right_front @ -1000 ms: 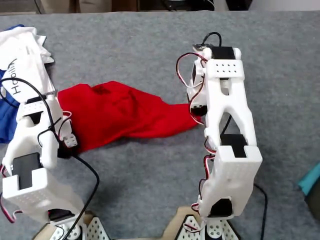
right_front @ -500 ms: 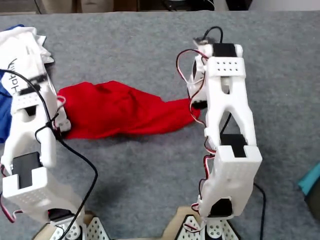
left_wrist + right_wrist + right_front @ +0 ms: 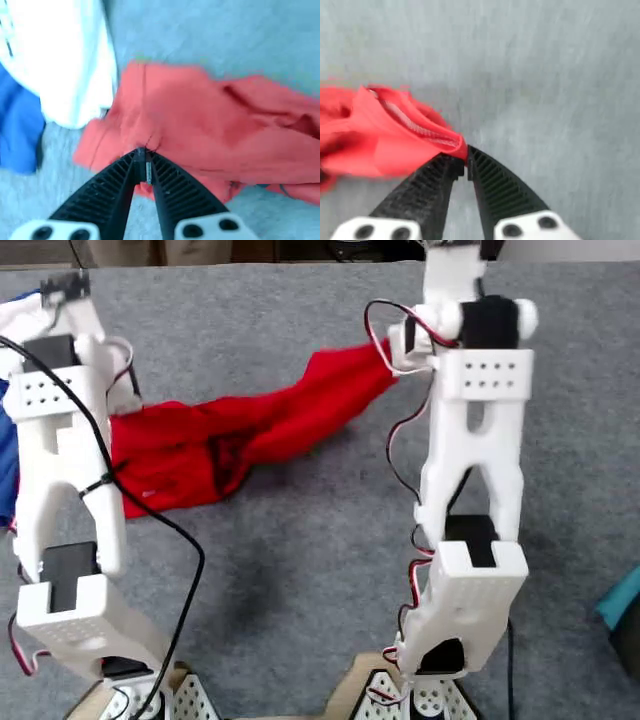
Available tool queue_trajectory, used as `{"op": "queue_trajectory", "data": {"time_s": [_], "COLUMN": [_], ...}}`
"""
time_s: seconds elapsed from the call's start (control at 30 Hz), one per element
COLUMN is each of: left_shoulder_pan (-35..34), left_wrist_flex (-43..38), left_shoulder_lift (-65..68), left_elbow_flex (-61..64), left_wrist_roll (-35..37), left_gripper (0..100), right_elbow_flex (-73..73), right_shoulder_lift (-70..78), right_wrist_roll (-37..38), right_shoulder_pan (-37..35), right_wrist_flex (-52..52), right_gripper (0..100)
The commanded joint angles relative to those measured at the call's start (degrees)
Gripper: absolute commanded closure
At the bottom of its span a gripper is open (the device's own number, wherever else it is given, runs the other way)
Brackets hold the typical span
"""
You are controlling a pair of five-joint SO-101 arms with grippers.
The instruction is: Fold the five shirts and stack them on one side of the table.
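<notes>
A red shirt (image 3: 250, 435) hangs stretched across the grey table (image 3: 300, 570) between my two grippers. My left gripper (image 3: 120, 410) holds its end beside the shirt pile. In the left wrist view, the left gripper (image 3: 145, 167) is shut on a fold of the red shirt (image 3: 210, 130). My right gripper (image 3: 390, 350) pinches the other end, farther back on the table. The right wrist view has the right gripper (image 3: 465, 165) shut on a bunched hem of the red shirt (image 3: 385, 135).
A white shirt (image 3: 35, 315) and a blue shirt (image 3: 8, 465) lie heaped at the far left, also seen as white shirt (image 3: 55, 60) and blue shirt (image 3: 17, 125). A teal object (image 3: 622, 605) pokes in at the right edge.
Both arms have stretched toward the far side of the table, dragging the red shirt with them. The right end has travelled farther back, so the shirt now runs diagonally.
</notes>
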Motion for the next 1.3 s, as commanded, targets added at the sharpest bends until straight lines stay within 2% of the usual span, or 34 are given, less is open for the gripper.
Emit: {"op": "queue_trajectory", "data": {"time_s": [0.0, 0.27, 0.4, 0.5, 0.6, 0.8, 1.03, 1.13, 1.27], "left_shoulder_pan": [3.08, 4.66, 2.11, 0.7, 0.62, 2.29, 5.1, 9.85, 17.14], "left_wrist_flex": [4.13, 14.07, 14.33, 14.33, 14.33, 14.33, 13.19, 9.41, 3.69], "left_shoulder_lift": [-0.66, -0.66, -0.92, -2.24, -2.95, -2.95, -2.33, -1.45, -0.22], "left_elbow_flex": [-16.09, -48.97, -61.45, -65.41, -58.99, -33.93, -14.51, -7.91, -1.14], "left_wrist_roll": [0.44, 0.53, 0.53, 0.53, 0.62, 0.7, 0.53, 0.7, 5.01], "left_gripper": [98, 98, 98, 98, 98, 98, 98, 92, 81], "right_elbow_flex": [-12.97, -38.73, -37.41, -36.79, -34.42, -25.54, -18.15, -15.52, -10.95], "right_shoulder_lift": [-5.32, -5.67, -10.24, -13.58, -13.85, -11.82, -8.13, -6.99, -7.6], "right_wrist_roll": [-0.26, 0.09, 0.09, 0.09, 0.09, 0.09, 0.18, 0.18, 0.18], "right_shoulder_pan": [-0.22, 0.13, 0.04, -0.22, 0.04, 0.22, 0.22, 2.86, 11.65], "right_wrist_flex": [-0.7, -5.19, -9.32, -10.99, -9.49, -1.67, -0.79, 1.32, 1.41], "right_gripper": [99.5, 99.5, 99.5, 99.5, 99.5, 99.5, 99.5, 99.5, 99.5]}}
